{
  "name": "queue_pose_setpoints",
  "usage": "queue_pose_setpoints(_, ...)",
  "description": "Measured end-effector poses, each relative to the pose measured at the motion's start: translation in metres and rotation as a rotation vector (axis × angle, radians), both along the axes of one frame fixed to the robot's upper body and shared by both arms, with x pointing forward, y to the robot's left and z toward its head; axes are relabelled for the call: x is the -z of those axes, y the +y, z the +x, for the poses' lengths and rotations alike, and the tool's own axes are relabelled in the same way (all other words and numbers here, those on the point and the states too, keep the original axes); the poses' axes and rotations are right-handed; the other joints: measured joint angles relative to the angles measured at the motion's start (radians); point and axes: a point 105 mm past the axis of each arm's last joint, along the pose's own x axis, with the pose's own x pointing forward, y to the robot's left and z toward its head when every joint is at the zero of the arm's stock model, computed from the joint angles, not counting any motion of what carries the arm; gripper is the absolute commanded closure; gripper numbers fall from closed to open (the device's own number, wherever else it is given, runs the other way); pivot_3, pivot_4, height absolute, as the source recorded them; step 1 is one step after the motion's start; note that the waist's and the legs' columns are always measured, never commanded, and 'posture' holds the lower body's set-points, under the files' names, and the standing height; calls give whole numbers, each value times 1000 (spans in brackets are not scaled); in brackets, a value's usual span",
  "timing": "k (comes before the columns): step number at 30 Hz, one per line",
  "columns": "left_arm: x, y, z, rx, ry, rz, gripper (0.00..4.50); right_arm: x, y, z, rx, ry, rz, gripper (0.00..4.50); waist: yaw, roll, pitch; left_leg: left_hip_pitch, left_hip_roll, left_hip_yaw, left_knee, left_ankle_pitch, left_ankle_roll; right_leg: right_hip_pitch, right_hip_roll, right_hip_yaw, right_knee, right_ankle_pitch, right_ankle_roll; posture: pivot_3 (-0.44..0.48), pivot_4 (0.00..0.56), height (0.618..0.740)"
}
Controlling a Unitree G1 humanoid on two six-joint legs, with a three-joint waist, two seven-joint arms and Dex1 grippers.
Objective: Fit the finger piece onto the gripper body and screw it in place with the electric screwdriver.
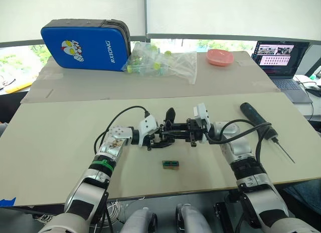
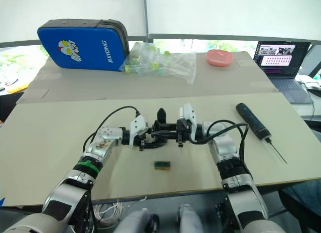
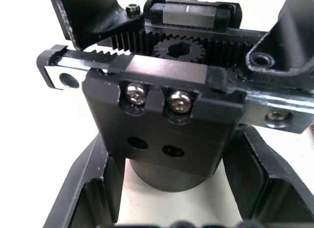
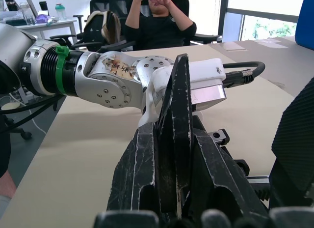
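On the far left of the counter (image 1: 60, 142) we see a blue case (image 1: 85, 44), with a clear bag of small bottles (image 1: 160, 62) just to its right. Nearer us, our left pincer (image 1: 150, 135) reaches in from the left, and its two black fingers (image 3: 93, 188) bracket the gripper body (image 1: 173, 131) at mid-counter; we cannot tell whether they press it. A small green-and-black block (image 1: 171, 163) lies just nearer than the body. From the right, our right pincer (image 1: 193, 130) meets the same body and pinches the finger piece (image 4: 176, 139) upright against it. Right of that, the electric screwdriver (image 1: 261, 123) lies flat on the counter, apart from both arms. Farther back sit a pink dish (image 1: 219, 57) and a laptop (image 1: 281, 60).
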Motion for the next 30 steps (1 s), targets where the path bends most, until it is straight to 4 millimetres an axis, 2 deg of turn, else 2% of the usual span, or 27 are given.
queue_pose_setpoints(14,3,4,-1,-16,2,2,2192,5,6,6,4,38,8,4078,-10,0,0,10,0,0,-6,0,0,6,0,0,-5,0,0,0,150,740)
queue_pose_setpoints(30,3,3,-1,-16,0,0,2192,2,1,3,4,23,-6,4078,-9,0,0,10,0,0,-6,0,1,6,0,0,-6,0,0,0,150,740)
